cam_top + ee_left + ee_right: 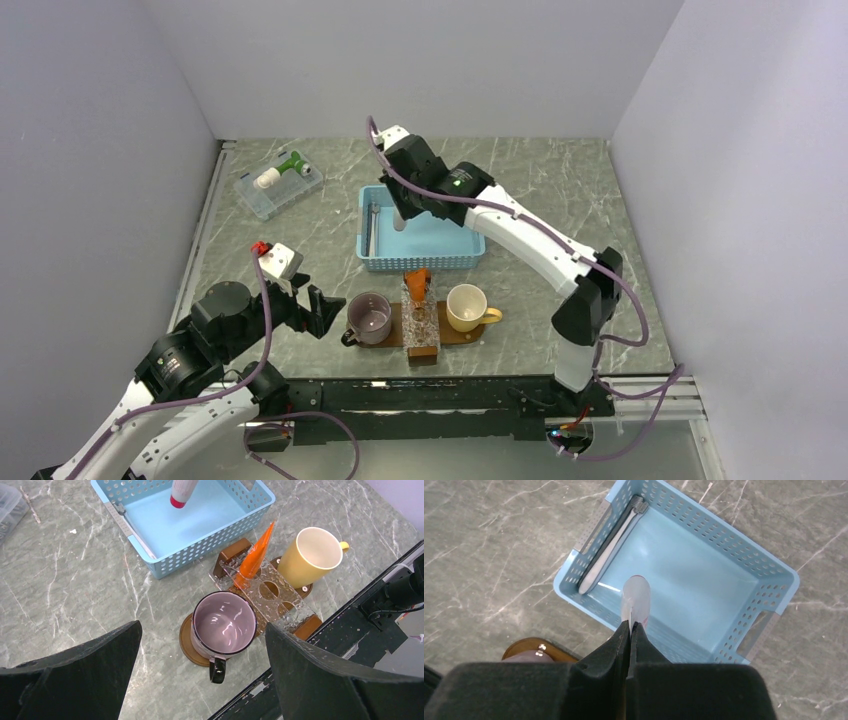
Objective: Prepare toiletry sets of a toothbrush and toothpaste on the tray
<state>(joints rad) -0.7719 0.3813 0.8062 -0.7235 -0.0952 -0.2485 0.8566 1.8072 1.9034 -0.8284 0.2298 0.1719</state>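
- The left gripper (322, 310) is nearest to us, to the near left of the blue basket (420, 262). Its jaws are wide apart and it holds nothing.
- The tray (185, 645) lies just on the near side of the basket, a dark brown board.
- A purple mug (222, 625) sits on the tray's left end and a yellow cup (310, 555) on its right end.
- Between them stands a clear holder (280, 597) with round holes in its top.
- The toothpaste (255, 552) (the orange one) stands in that holder. It leans a bit, with its flat end up, close to the basket's near wall.
- The toothbrush (611, 550) lies flat inside the basket, along its left wall, with the bristles at the far end.
- The right gripper (630, 627) hangs over the basket. Its jaws are pinched tight on a white tube (636, 597) with a red cap, and the cap end points down into the basket.
- A clear box (262, 200) sits far off to the basket's far left. A green and white thing (280, 170) lies in it.
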